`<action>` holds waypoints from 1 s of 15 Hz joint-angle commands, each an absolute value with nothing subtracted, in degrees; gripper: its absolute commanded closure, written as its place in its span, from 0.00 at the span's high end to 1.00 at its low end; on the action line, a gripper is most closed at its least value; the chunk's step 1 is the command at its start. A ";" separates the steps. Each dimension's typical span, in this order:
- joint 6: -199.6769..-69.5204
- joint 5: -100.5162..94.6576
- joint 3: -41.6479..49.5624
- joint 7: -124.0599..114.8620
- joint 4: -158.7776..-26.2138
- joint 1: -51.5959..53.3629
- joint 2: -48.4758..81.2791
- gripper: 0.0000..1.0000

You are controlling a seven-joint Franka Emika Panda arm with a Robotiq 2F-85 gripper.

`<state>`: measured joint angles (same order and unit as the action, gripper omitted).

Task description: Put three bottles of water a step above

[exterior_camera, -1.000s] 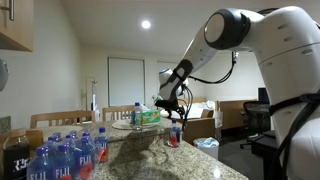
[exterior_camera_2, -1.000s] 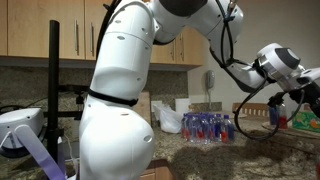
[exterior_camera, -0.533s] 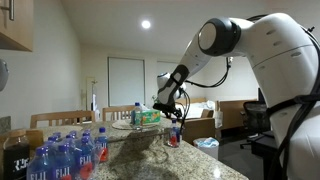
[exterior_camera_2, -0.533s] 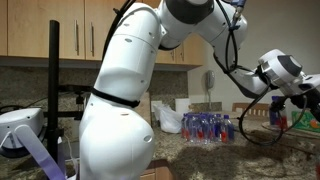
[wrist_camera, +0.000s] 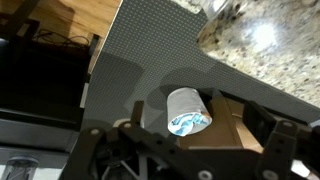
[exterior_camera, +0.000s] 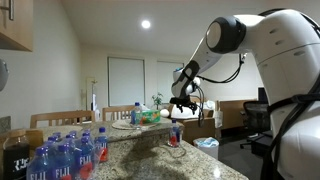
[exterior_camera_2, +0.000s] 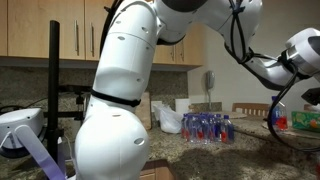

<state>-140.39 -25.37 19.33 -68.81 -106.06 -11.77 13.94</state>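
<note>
Tool [exterior_camera: 182, 107] higher above bottle [exterior_camera: 176, 135] (clear plastic)

Wood cabinets [exterior_camera_2: 60, 30], ceiling light [exterior_camera: 146, 24], white door [exterior_camera: 125, 82], chairs [exterior_camera: 60, 118].

Two lone water bottles [exterior_camera: 176, 135] – one crowded pack [exterior_camera: 60, 160] of more, exact number unclear.

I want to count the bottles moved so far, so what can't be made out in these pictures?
- Exterior view: the group of water bottles is cut off by the bottom edge and overlapping, so it can't be counted.
- Exterior view: the robot's body hides much of the counter.
- Wrist view: the white round object is too blurred to identify, and only part of a bottle shows.
</note>
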 commanded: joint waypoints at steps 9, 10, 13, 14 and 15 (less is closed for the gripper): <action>-141.03 -38.68 22.91 -74.81 -109.57 -9.19 8.71 1.00; -140.86 -41.30 22.32 -75.75 -109.75 -8.90 8.16 1.00; -141.04 -45.46 19.78 -75.63 -111.31 -8.09 6.64 1.00; -141.65 -45.87 18.95 -74.80 -112.09 -8.07 6.08 1.00; -142.21 -46.36 18.10 -74.34 -112.72 -8.09 5.65 1.00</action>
<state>-140.40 -43.36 20.06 -73.96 -108.83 -8.25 8.78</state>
